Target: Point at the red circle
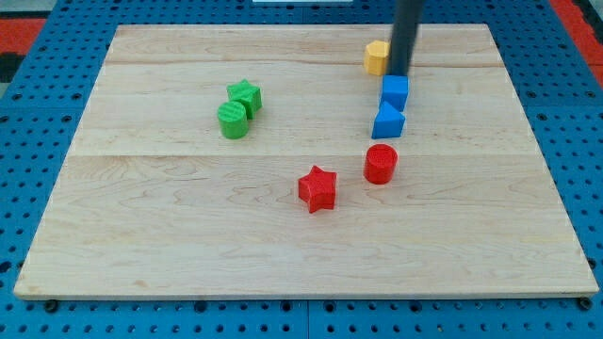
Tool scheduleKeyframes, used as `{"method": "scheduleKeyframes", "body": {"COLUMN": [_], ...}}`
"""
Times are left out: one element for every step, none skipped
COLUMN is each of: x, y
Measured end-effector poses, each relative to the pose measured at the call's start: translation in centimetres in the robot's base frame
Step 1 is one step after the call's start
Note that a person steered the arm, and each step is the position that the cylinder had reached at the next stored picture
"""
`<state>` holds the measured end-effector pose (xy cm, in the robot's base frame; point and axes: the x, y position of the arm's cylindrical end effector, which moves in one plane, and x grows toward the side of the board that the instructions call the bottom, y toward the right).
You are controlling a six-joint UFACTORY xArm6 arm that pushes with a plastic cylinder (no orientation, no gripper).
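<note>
1. Red circle [381, 163], a short plain cylinder, sits right of centre on the wooden board [188, 235], just right of the red star [318, 188].
2. My tip [399, 73] is upper right, holding nothing, touching the yellow block [377, 56], just above the blue cube [395, 91].
3. No containers showing.

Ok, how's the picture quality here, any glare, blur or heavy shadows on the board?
Camera view: even, soft light on the wooden board, no glare; the red cylinder and red star are sharp, with only faint shadows. My tip sits beside the yellow block, just above the blue cube; the rod's edges look slightly soft.
</note>
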<state>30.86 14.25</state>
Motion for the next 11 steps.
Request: {"method": "scheduleKeyframes", "body": {"x": [0.4, 2.4, 4.1, 3.9, 5.8, 10.7, 11.5, 13.6, 15.9, 16.4, 15.6], "y": [-0.2, -1.5, -3.4, 2.1, 8.1, 10.5, 7.1, 3.6, 0.2, -2.7, -3.1]}}
